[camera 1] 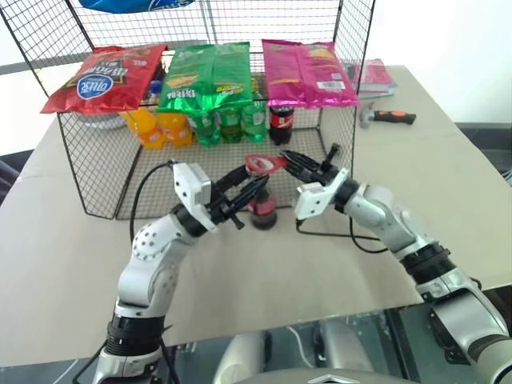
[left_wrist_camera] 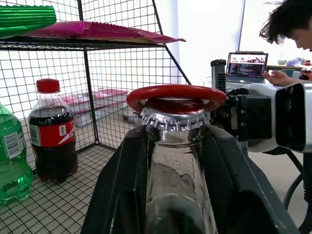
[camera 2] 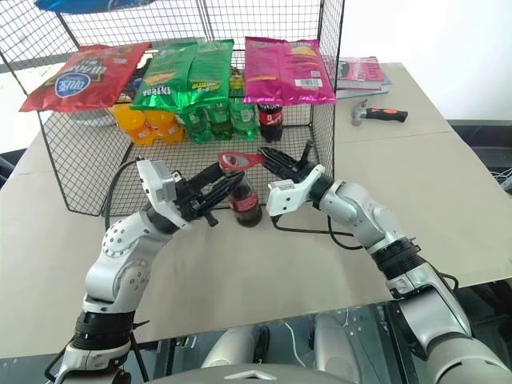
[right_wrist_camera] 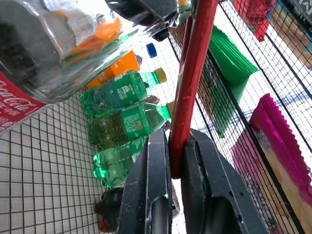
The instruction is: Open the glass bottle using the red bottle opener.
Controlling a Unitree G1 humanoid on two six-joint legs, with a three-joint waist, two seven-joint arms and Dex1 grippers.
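Glass and crimped metal: opener seated on the cap, bottle braced for the pry.

The glass bottle [camera 2: 244, 204] stands upright on the table [camera 2: 448, 184], just in front of the wire rack [camera 2: 80, 188], its neck between the fingers of the left gripper [camera 1: 250, 190], which sit close against the glass on both sides; judged a steadying hold so the bottle will not tip under leverage. The red bottle opener [camera 1: 265, 164] lies roughly level, its ring head over the cap [left_wrist_camera: 174, 118], the narrow handle clamped tight between the fully closed fingers of the right gripper [right_wrist_camera: 171, 161]. Gripping the far end probably gives the longest lever. Cap still crimped on. Soda bottles [camera 2: 216, 120] stand inside the rack; snack bags [camera 1: 214, 76] lie on top; a hammer [camera 1: 387, 117] lies well apart.
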